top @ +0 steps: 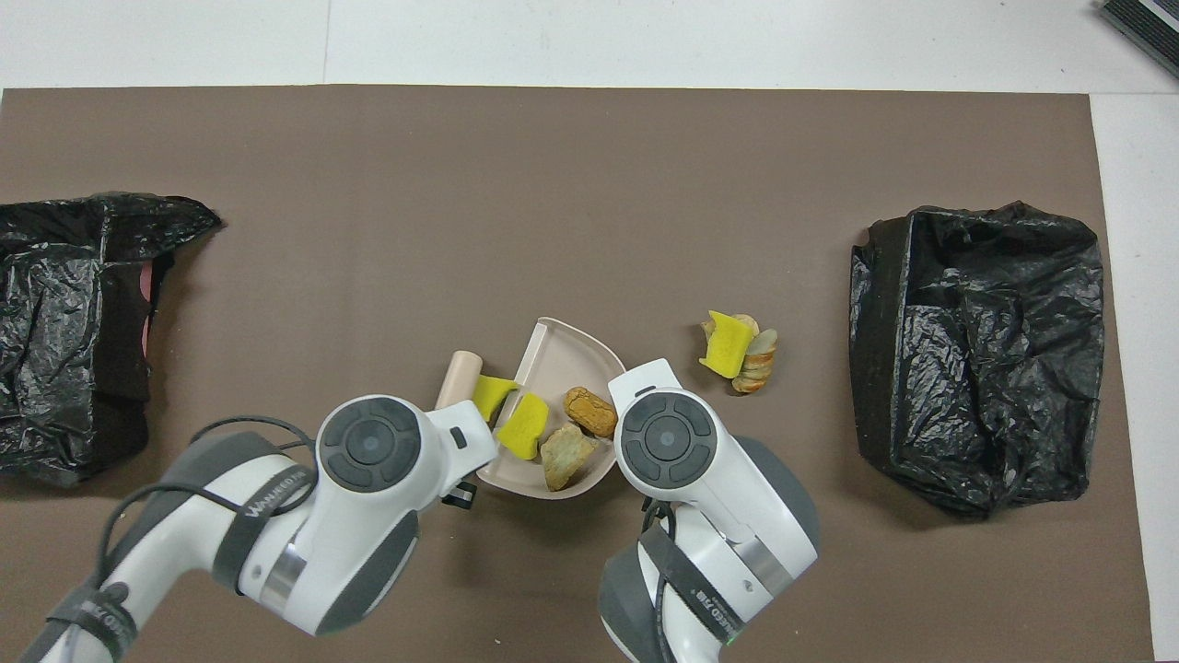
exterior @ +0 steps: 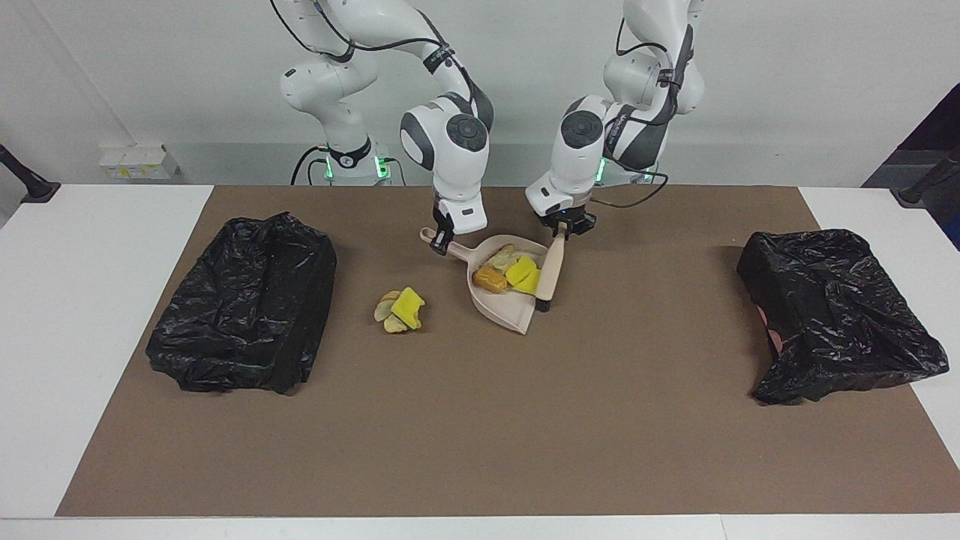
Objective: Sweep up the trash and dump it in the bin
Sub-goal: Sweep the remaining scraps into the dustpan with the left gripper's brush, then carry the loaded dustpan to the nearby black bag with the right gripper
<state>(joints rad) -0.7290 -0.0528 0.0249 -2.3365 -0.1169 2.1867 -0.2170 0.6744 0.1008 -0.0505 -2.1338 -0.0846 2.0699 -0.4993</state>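
The dustpan (exterior: pixel 504 306) looks like smooth beige plastic with a dull sheen. The brush (exterior: pixel 551 271) has a pale handle, smooth and matt, which could be wood or plastic; its bristles are black. The yellow sponge pieces (exterior: pixel 523 274) look soft, porous and matt, and the rock-like lumps (exterior: pixel 490 280) beside them are rough, grainy and dull tan. The two bin bags (exterior: pixel 246 301) are thin black plastic film, crinkled and glossy. The brown mat (exterior: pixel 480 435) is flat and matt, like paper or felt. The arm casings (top: pixel 368 497) are smooth glossy white plastic with grey parts.
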